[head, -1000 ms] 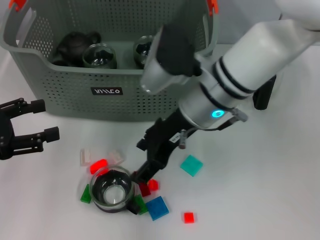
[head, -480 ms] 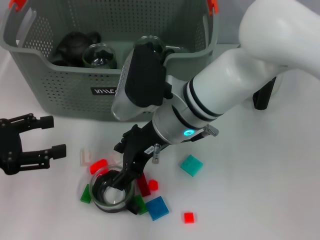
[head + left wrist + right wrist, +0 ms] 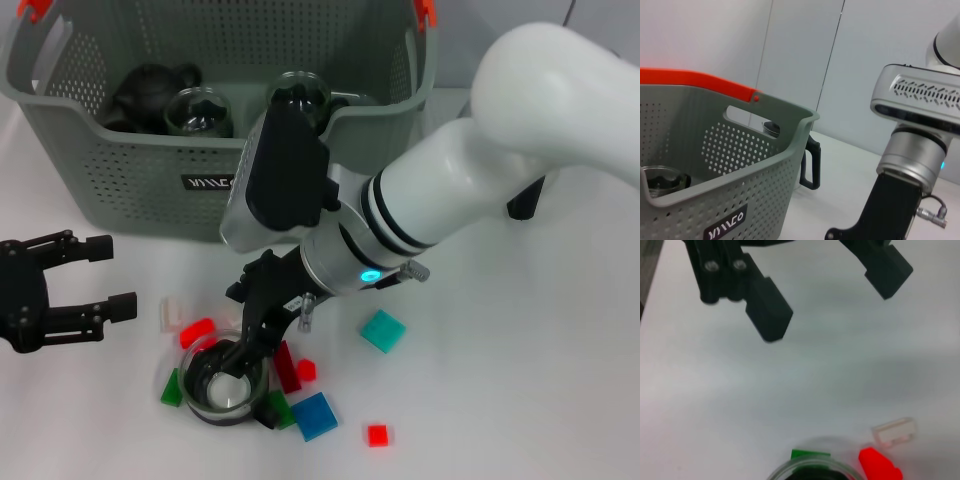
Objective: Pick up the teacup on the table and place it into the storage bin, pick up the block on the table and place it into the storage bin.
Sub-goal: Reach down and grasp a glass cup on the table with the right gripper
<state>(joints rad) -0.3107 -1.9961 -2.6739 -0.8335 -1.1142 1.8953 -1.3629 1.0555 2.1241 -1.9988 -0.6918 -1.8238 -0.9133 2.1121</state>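
Here the right end effector [image 3: 243,355] reaches into the teacup [image 3: 225,383].

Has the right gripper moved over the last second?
Yes. The right gripper swung toward the robot's left, from beside the red blocks onto the teacup rim.

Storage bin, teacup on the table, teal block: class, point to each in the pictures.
storage bin [image 3: 150,195], head view, perforated front wall.
teacup [image 3: 205,400], head view, glass rim.
teal block [image 3: 382,330], head view, top face.

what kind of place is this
Probably a robot lab or test bench: a bare white table, plain white wall panels, and staged props, namely a storage bin and scattered coloured blocks.
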